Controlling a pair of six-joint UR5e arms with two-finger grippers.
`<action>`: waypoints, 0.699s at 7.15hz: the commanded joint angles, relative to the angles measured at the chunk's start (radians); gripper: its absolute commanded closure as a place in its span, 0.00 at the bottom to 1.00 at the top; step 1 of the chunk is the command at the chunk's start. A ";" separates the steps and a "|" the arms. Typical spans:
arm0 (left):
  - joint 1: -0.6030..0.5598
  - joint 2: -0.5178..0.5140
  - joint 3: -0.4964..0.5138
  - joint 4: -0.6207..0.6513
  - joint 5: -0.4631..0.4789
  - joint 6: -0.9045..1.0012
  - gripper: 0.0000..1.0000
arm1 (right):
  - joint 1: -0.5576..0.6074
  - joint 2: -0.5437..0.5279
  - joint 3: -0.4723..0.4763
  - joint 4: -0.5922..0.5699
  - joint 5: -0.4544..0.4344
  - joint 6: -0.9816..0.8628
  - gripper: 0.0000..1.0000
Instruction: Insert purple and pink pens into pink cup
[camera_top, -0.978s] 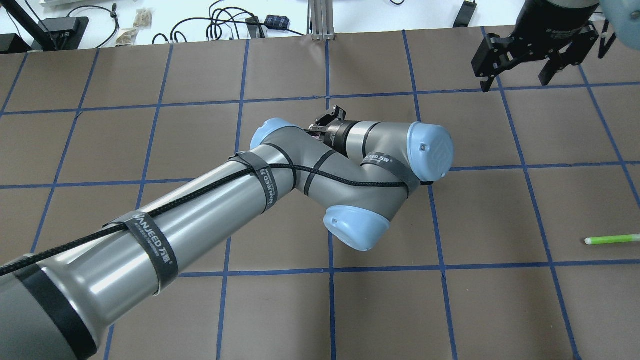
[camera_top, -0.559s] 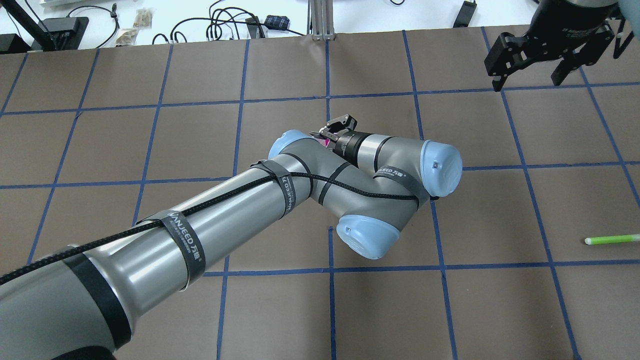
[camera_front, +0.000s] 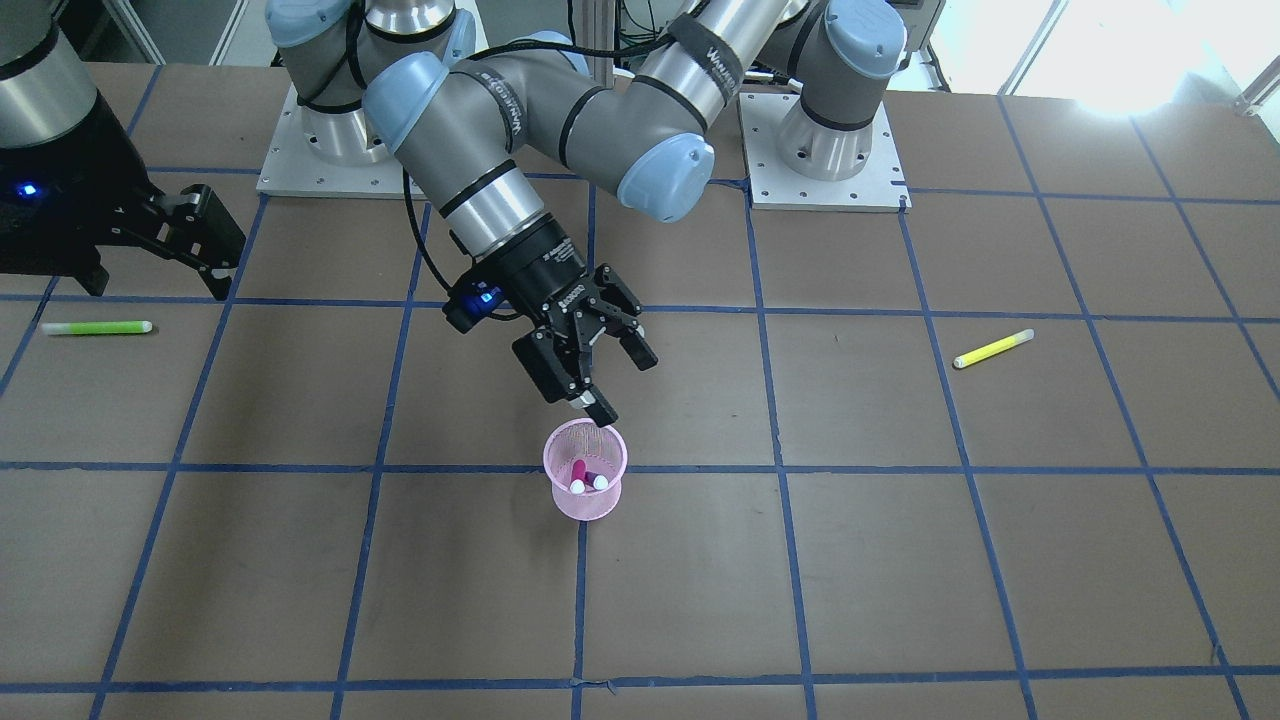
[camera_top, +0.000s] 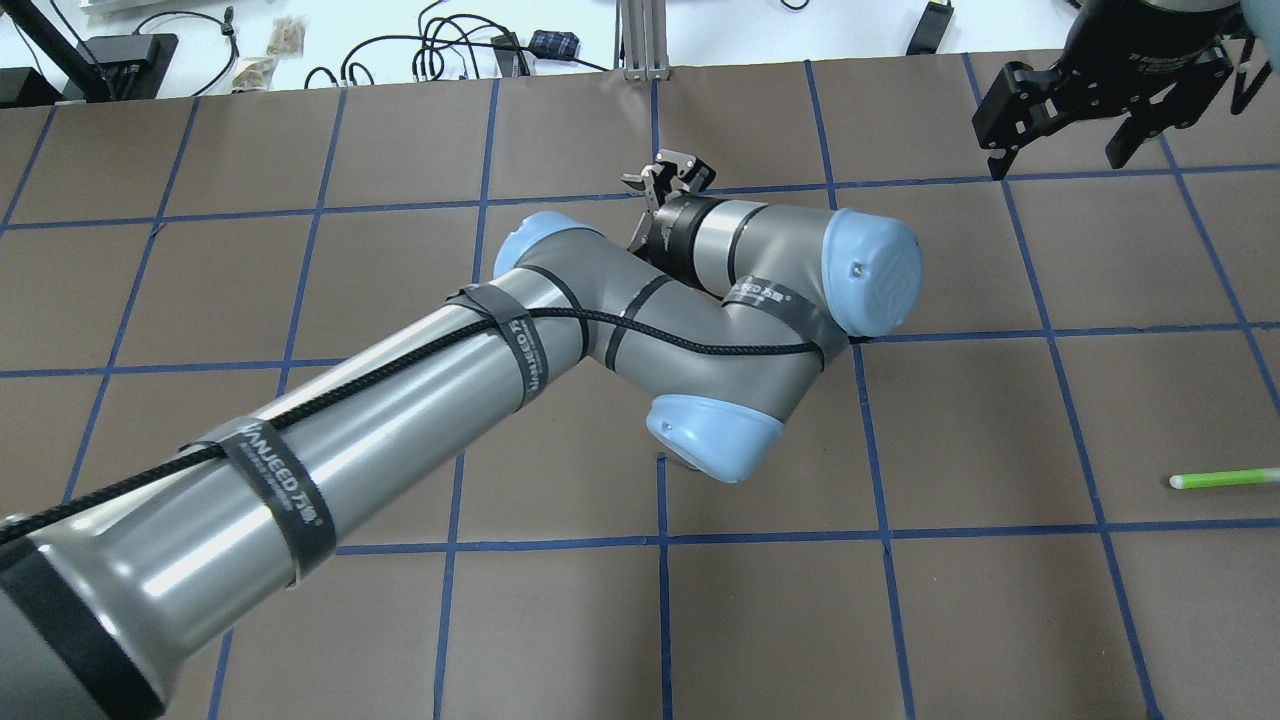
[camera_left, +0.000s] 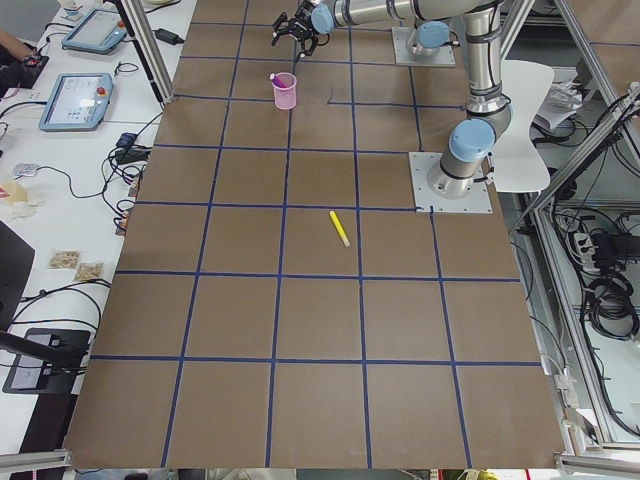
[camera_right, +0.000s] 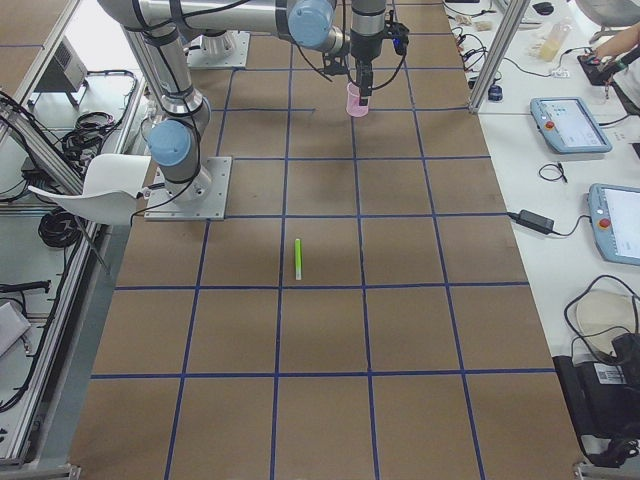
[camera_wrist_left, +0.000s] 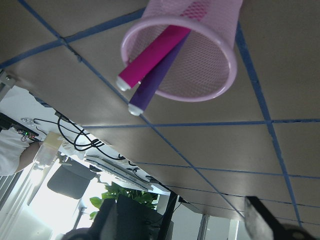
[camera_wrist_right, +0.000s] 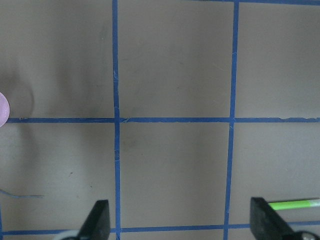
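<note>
The pink mesh cup (camera_front: 585, 487) stands upright near the table's middle. It holds a pink pen (camera_front: 577, 476) and a purple pen (camera_front: 599, 481), both leaning inside. The left wrist view shows the cup (camera_wrist_left: 217, 70), the pink pen (camera_wrist_left: 152, 52) and the purple pen (camera_wrist_left: 157, 80) from close above. My left gripper (camera_front: 622, 385) hangs open and empty just above the cup on the robot's side. In the overhead view the left gripper (camera_top: 672, 176) shows but my arm hides the cup. My right gripper (camera_top: 1055, 165) is open and empty, far from the cup.
A green pen (camera_front: 95, 327) lies on the table near my right gripper, also in the overhead view (camera_top: 1225, 478) and the right wrist view (camera_wrist_right: 295, 204). A yellow pen (camera_front: 992, 348) lies on the table on my left side. Cables lie beyond the far edge (camera_top: 450, 50).
My left gripper and wrist have moved toward the table's far side in the overhead view. My right gripper has shifted slightly to the right.
</note>
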 joint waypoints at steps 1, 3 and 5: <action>0.142 0.127 -0.009 0.013 -0.096 0.005 0.10 | 0.023 -0.008 0.007 0.004 0.042 0.002 0.00; 0.307 0.227 -0.009 0.015 -0.384 -0.014 0.10 | 0.167 -0.002 0.011 0.000 0.088 0.035 0.00; 0.472 0.301 -0.012 -0.011 -0.631 -0.111 0.10 | 0.183 0.009 -0.002 -0.003 0.085 0.053 0.00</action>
